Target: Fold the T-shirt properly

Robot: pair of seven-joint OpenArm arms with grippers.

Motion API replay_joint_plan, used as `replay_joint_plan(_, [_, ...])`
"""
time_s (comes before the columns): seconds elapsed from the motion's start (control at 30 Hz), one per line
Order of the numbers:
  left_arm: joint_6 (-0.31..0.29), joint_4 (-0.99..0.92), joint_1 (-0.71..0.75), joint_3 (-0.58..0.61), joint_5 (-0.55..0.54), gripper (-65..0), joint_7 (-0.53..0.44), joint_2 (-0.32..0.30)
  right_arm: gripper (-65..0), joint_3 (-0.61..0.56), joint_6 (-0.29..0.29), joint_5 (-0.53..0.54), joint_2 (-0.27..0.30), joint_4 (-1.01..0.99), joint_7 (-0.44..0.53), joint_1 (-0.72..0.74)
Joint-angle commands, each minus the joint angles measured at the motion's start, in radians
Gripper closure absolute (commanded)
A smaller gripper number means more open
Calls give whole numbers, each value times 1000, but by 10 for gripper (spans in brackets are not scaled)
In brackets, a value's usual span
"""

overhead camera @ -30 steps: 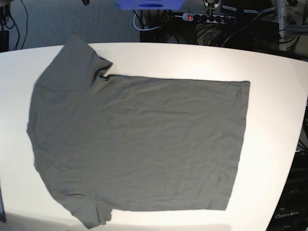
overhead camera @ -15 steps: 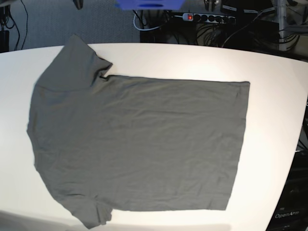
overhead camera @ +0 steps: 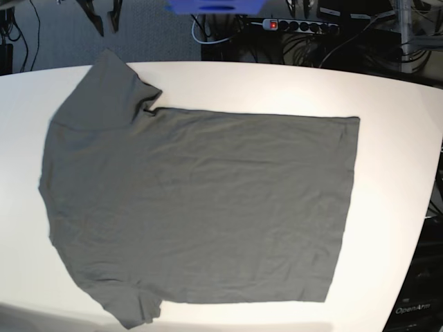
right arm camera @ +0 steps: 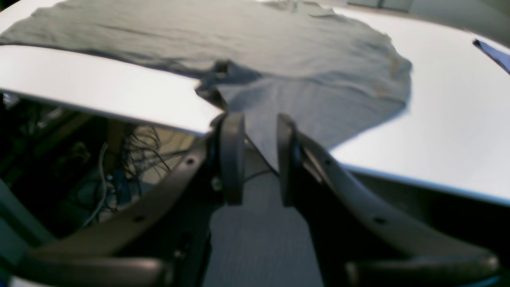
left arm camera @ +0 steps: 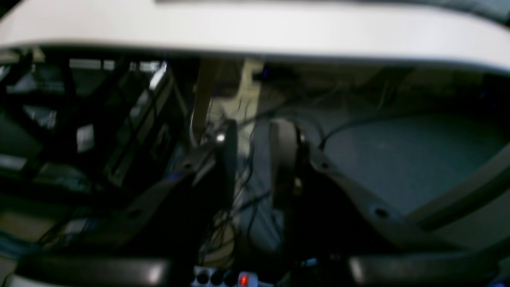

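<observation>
The dark olive-grey T-shirt point(overhead camera: 201, 204) lies flat on the white table point(overhead camera: 394, 228), collar end to the left and hem to the right. Its far sleeve point(overhead camera: 111, 86) reaches the table's back edge. My right gripper point(overhead camera: 106, 28) hangs open and empty just beyond that edge, behind the sleeve. In the right wrist view the right gripper point(right arm camera: 259, 123) points at the sleeve tip point(right arm camera: 303, 99), and nothing is between the fingers. My left gripper point(left arm camera: 255, 131) is open and empty, off the table, over floor and cables.
A power strip with a red light point(overhead camera: 294, 25) and cables lie on the floor behind the table. A blue object point(overhead camera: 214, 5) sits at the top middle. The table's curved edge point(overhead camera: 432, 159) runs down the right. The table's rim point(left arm camera: 255, 28) is ahead of the left gripper.
The right gripper's fingers have come down into the base view at the top left, toward the far sleeve. The T-shirt has not moved.
</observation>
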Motion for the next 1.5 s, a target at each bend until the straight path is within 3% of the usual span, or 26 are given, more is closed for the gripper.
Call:
replay_joint_plan(0.0, [2,37,21,-1,0,-146,-9,-6,-170,5,2,-6,6,17,22,-17])
replay_joint_plan(0.27, [2,363,87,5,-6,-146,273,-65,-168,3,2,-60,-20,164,-167,6])
replay_joint_plan(0.63, [0,676,107,-2,-8,-146,632,-71,-168,0,2,-154,-26,341,-444,43])
replay_joint_plan(0.9, [0,795,75,-30,-14,-146,822,-91,-168,-1,2,-154,-46,341,-489,72])
replay_joint_plan(1.07, [-1,852,63,-65,-129,-146,942,-129,-170,-4,2,-155,-47,341,-490,72])
replay_joint_plan(1.47, [-1,858,-11,-72,-445,-146,1088,-273,-170,-17,3,-217,-75,341,-490,78])
